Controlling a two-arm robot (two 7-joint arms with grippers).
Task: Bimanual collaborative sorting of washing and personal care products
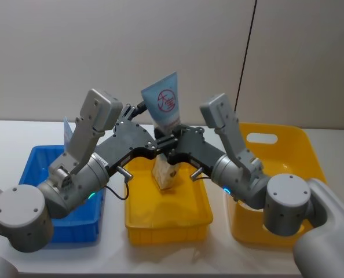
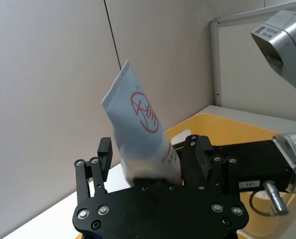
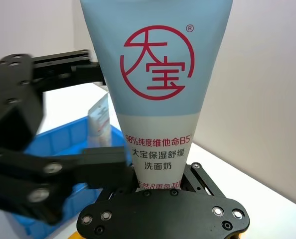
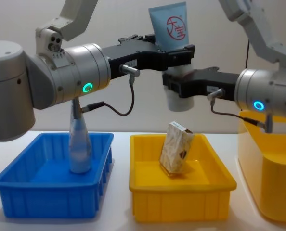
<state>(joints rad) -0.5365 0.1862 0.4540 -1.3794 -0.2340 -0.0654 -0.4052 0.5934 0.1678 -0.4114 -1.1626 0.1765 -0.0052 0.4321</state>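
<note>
Nearest you on the table (image 4: 119, 222), a small patterned carton (image 4: 175, 153) leans tilted inside the middle yellow bin (image 4: 181, 204), toward its far wall; in the blue bin (image 4: 49, 195) at the table's left end a second tube (image 4: 79, 147) stands upright near the back, and the tall yellow bin (image 4: 268, 168) sits at the right end. Above the middle bin, well clear of the carton, you have the squeeze tube (image 1: 165, 106) held in the air between both arms, its long axis close to vertical, the flat crimped end up and the white cap end down. The right gripper (image 3: 155, 186) has its fingers pressed against the tube's lower white band, just above the cap, so count it as clamped there. The left gripper (image 2: 148, 162) comes in from the left and straddles the tube a little higher; in its wrist view the fingers (image 2: 104, 154) stand on either side of the body with a sliver of gap on one side, so they look apart, though you should treat that as probable rather than certain, since the tube hides the contact faces. The move ahead turns on this: both grippers are at the tube's lower half, stacked one above the other, the right below and the left above. If the tube belongs with its twin, the blue bin lies to the left, on the left arm's side, so that arm must close before the right lets go.
</note>
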